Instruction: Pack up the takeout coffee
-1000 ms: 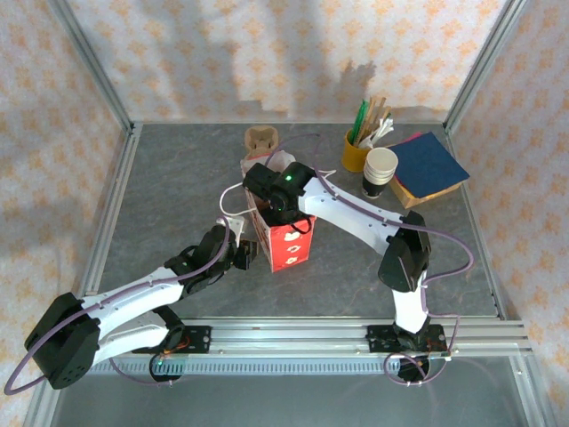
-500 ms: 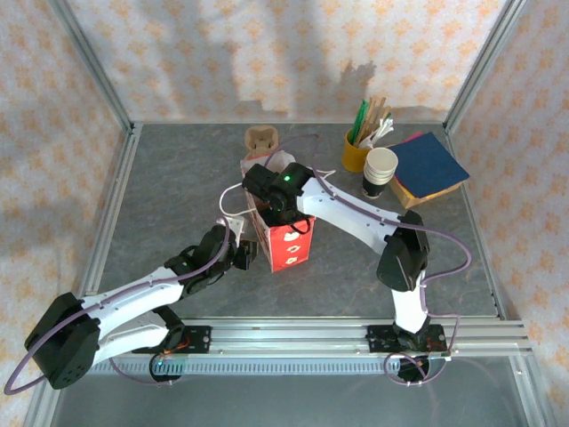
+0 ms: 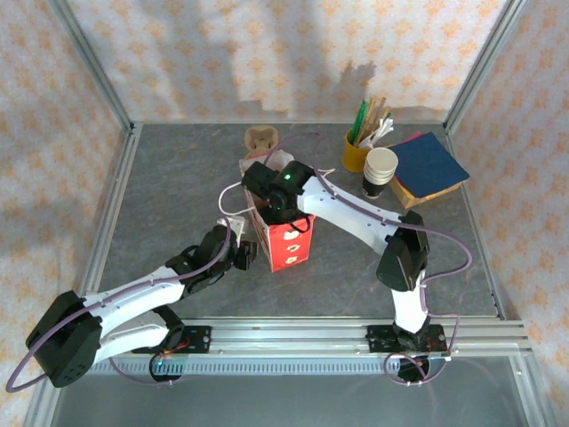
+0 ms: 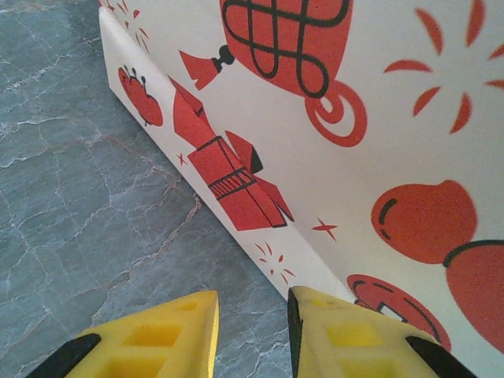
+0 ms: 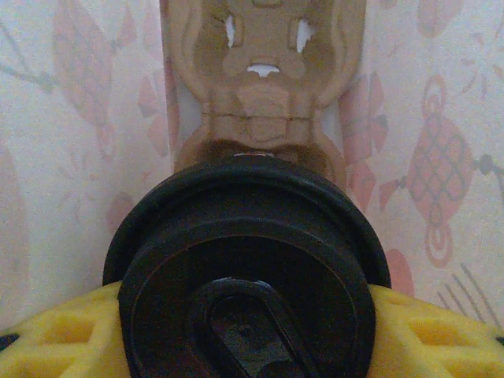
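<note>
Grey marbled surface (image 3: pixel 160 196), walled on three sides by patterned panels. Right arm (image 3: pixel 356 218), white, reached in over the open top of the bag; left arm (image 3: pixel 133 298), white, laid low along the surface towards the bag's near left side. Paper bag (image 3: pixel 289 245), white with red prints, stood upright at the middle of the surface. Blue-covered pad (image 3: pixel 429 163), laid on a yellow and pink stack at the far right corner. Yellow cup (image 3: pixel 355 157) of sticks and straws, placed just left of that pad. Stack of white cups (image 3: pixel 380 167), set just beside the yellow cup. Brown pulp carrier (image 3: pixel 260 138), seen behind the bag; a like brown piece is seen between the bag's inner walls in the right wrist view. Takeout coffee (image 5: pixel 248 268), black-lidded, held inside the bag above that brown piece. Right hand (image 5: pixel 248 346), clenched on the takeout coffee, one yellow finger pressed at each side of the lid. Left hand (image 4: pixel 252 331), released, a narrow gap kept between its yellow fingers (image 4: pixel 157 339) with nothing in it, poised just beside the bag's bottom edge.
</note>
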